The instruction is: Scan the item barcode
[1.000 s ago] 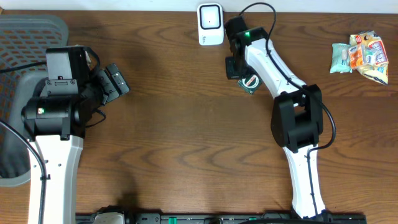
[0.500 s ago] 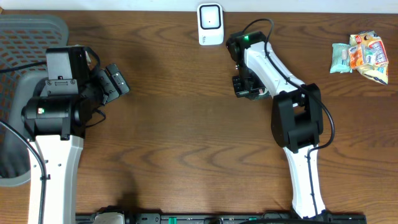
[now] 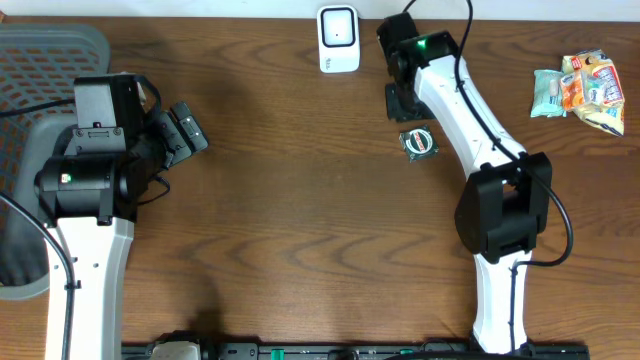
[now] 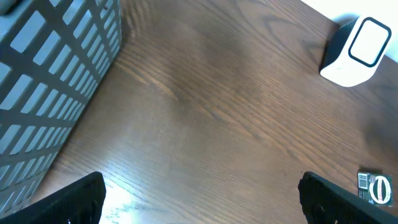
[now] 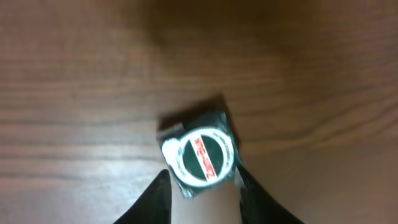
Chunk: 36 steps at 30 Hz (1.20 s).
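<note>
The item (image 3: 419,143) is a small dark packet with a round white, green and red label. It lies flat on the wooden table, right of centre. My right gripper (image 3: 405,108) hovers just behind it, a little apart from it. In the right wrist view the item (image 5: 199,154) shows just past the parted fingertips of the right gripper (image 5: 202,193), which stands open and grips nothing. The white scanner (image 3: 338,38) stands at the far edge. My left gripper (image 3: 185,130) is at the left, wide open and empty (image 4: 202,205); its view shows the scanner (image 4: 356,50) and the item (image 4: 375,186).
A grey mesh basket (image 3: 40,60) fills the far left corner, and its wall (image 4: 50,81) is close to the left gripper. Several snack packets (image 3: 585,90) lie at the far right.
The right gripper has opened and let go of the item, which now lies on the table. The right arm has drawn back toward the far edge. The left arm has not moved.
</note>
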Each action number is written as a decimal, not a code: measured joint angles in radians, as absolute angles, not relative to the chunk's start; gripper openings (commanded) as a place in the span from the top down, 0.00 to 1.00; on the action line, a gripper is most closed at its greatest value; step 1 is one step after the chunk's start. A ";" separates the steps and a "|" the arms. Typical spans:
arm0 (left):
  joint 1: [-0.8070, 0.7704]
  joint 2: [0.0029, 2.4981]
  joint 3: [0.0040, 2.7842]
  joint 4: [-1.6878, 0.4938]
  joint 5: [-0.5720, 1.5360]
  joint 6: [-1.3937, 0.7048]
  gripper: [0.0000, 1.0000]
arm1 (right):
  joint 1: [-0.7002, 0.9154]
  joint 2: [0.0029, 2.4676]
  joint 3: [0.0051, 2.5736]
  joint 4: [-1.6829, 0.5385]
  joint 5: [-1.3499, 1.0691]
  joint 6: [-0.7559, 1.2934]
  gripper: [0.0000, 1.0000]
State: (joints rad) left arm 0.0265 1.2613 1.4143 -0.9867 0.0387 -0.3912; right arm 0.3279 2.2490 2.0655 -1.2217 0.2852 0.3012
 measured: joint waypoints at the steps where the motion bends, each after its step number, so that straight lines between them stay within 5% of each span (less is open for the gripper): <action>1: 0.027 1.261 1.414 -0.987 0.039 -0.391 0.02 | 0.325 2.251 2.065 -1.215 0.285 0.300 0.45; 3: 0.027 1.261 1.414 -0.987 0.039 -0.391 0.02 | 0.324 2.255 2.065 -1.209 0.284 0.294 0.20; 8: 0.027 1.261 1.414 -0.986 0.039 -0.391 0.02 | 0.320 2.282 2.065 -1.243 0.266 0.211 0.01; 26: 0.027 1.261 1.414 -0.987 0.039 -0.391 0.02 | 0.065 2.297 1.956 -1.231 -0.084 -0.164 0.01; 36: 0.027 1.261 1.414 -0.986 0.039 -0.391 0.02 | 0.101 2.297 1.877 -1.187 -0.177 -0.210 0.01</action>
State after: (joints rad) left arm 0.0265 1.2613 1.4143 -0.9863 0.0387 -0.3912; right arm 0.1009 2.2967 1.8771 -1.1866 -0.1768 -0.2100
